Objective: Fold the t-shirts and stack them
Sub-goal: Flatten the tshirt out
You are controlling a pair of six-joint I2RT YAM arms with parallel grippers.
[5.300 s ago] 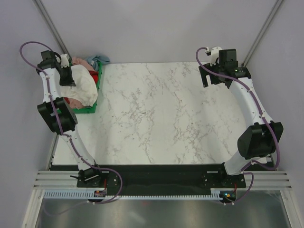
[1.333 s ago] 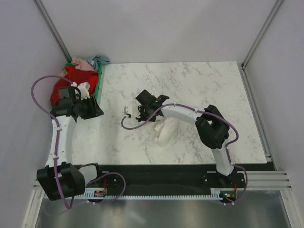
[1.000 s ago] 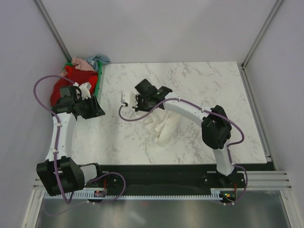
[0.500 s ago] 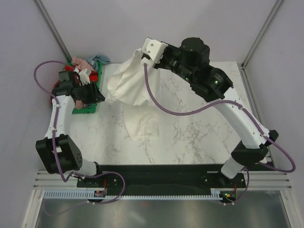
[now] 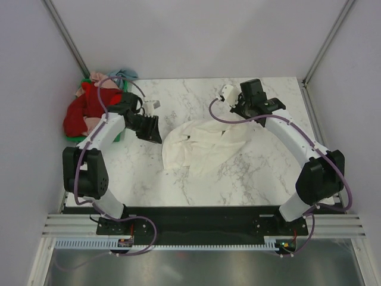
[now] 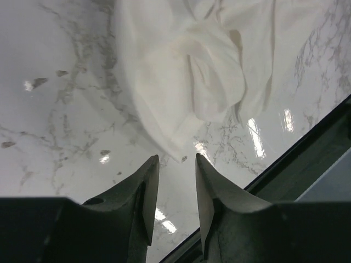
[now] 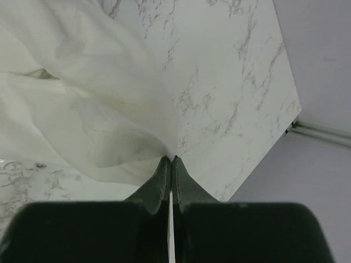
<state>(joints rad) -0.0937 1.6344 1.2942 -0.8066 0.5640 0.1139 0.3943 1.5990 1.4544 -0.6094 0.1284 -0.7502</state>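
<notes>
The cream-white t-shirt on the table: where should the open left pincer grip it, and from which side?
Likely the loose edge of the cream-white t-shirt nearest the left pincer, approached low from the left. That edge lies flat on the table, opposite the part the right pincer pinches, so pulling apart would spread the cloth.

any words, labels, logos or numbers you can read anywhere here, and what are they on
No text can be read in any view.
The cream-white t-shirt carries a small dark mark in the top view: too small to read.
Nothing else shows legible writing.
</notes>
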